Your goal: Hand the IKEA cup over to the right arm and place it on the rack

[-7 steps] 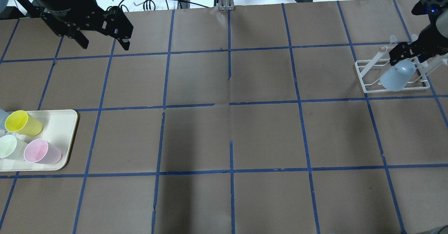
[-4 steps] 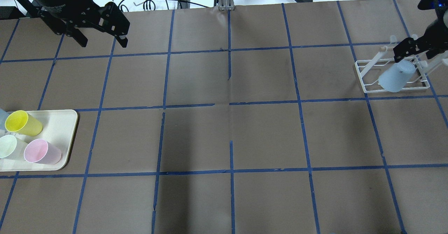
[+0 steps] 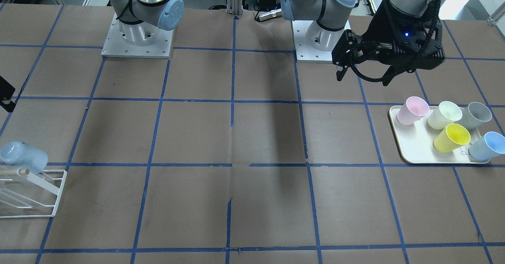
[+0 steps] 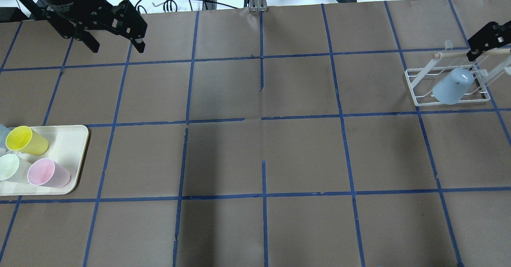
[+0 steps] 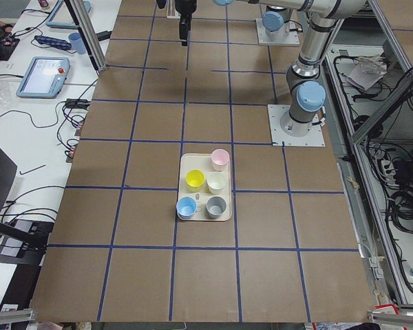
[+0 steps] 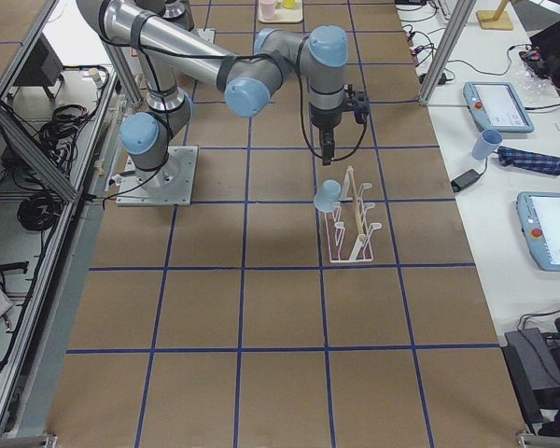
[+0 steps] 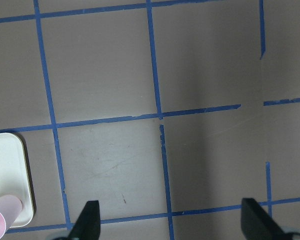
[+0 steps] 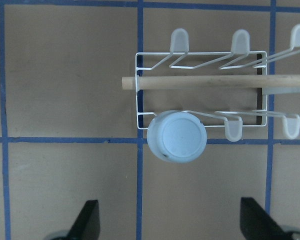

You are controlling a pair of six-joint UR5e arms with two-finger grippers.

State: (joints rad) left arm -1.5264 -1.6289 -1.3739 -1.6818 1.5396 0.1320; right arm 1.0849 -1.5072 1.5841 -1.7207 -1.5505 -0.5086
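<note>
Brown paper gridded with blue tape covers the table (image 4: pixel 263 151), and the rack and the tray of cups sit on opposite sides of it. Start with your right wrist camera: the right gripper (image 8: pixel 172 222) looks straight down with its fingertips spread wide and nothing between them. Below it you see the round base of the IKEA cup (image 8: pixel 177 137), upside down on the end prong of one row of the rack (image 8: pixel 138 107), near the end of the wooden dowel (image 8: pixel 210 81). The overhead can't give you that; there the gripper is just a black piece poking in from the frame edge. It does show you the cup leaning at a tilt. For height, go to the right-side camera: the right arm (image 6: pixel 168 37) holds the gripper above the rack, with a clear gap down to the cup.

Across the table, the left gripper (image 3: pixel 364 78) hovers over bare paper, fingers parted and holding nothing, and the left wrist view confirms it. The overhead clips the tray (image 3: pixel 414 149) at its edge, but the front-facing camera shows you all five on it: a pink cup (image 3: pixel 412 111), a cream cup (image 3: pixel 444 115), a grey cup (image 3: pixel 475 115), a yellow cup (image 3: pixel 451 137) and a blue cup (image 3: pixel 487 146)
</note>
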